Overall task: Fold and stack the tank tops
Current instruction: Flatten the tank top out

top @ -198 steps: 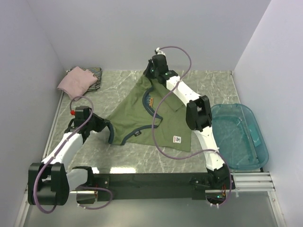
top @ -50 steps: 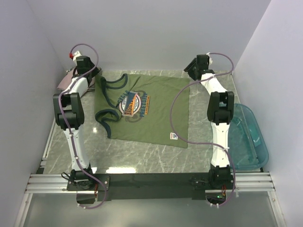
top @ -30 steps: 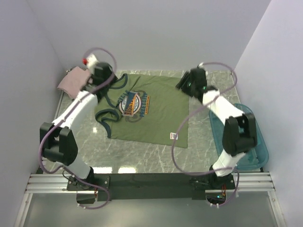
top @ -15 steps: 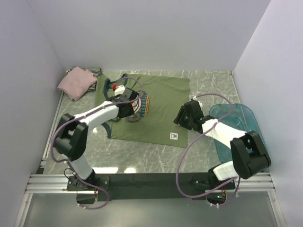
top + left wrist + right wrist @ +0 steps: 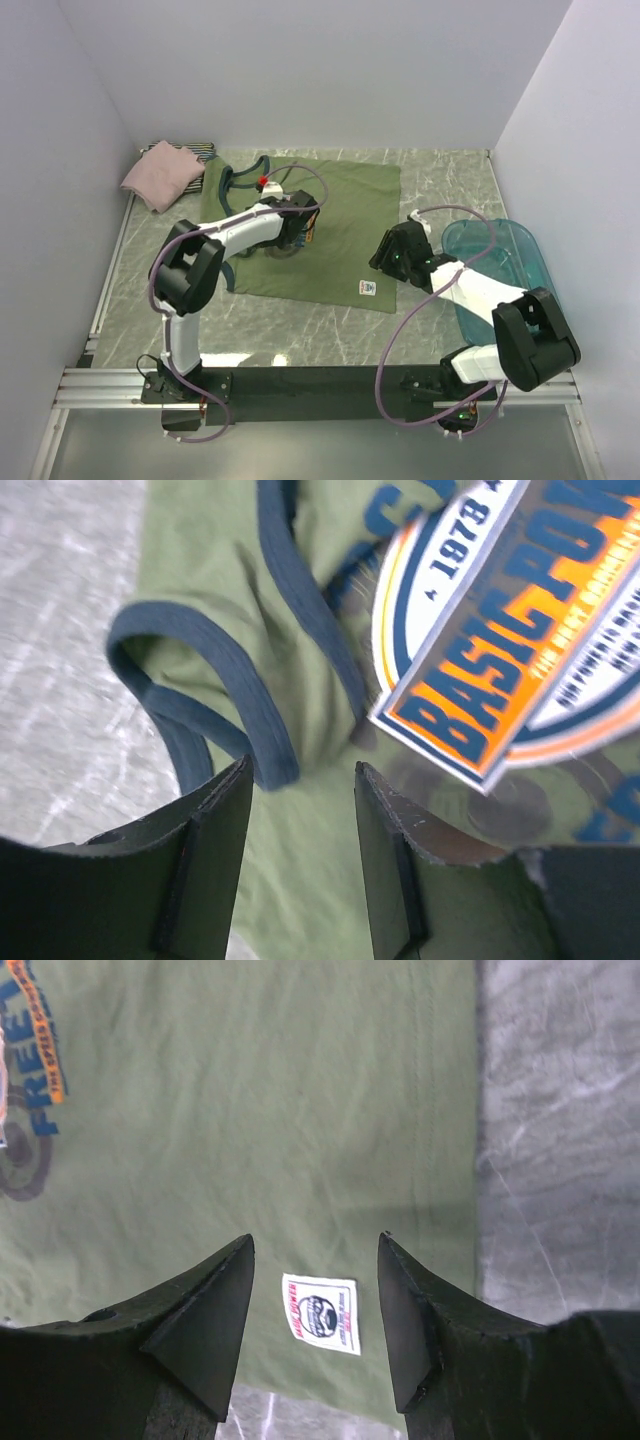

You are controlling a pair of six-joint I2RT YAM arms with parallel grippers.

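The left claw (image 5: 300, 780) stands apart, holding nothing, over the navy strap (image 5: 200, 670) of the olive-green cloth tank top (image 5: 350, 215) with a round blue-orange print (image 5: 520, 650). The right claw (image 5: 315, 1250) stands apart too, over its small white label (image 5: 320, 1326). The top lies flat on the grey marble worktop (image 5: 440, 180); a folded pale pink top (image 5: 160, 178) sits far left

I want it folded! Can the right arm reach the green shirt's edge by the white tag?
Probably yes. The right end effector hangs open right over the soft olive-green tank top, near its hem and small white label, with nothing in between.
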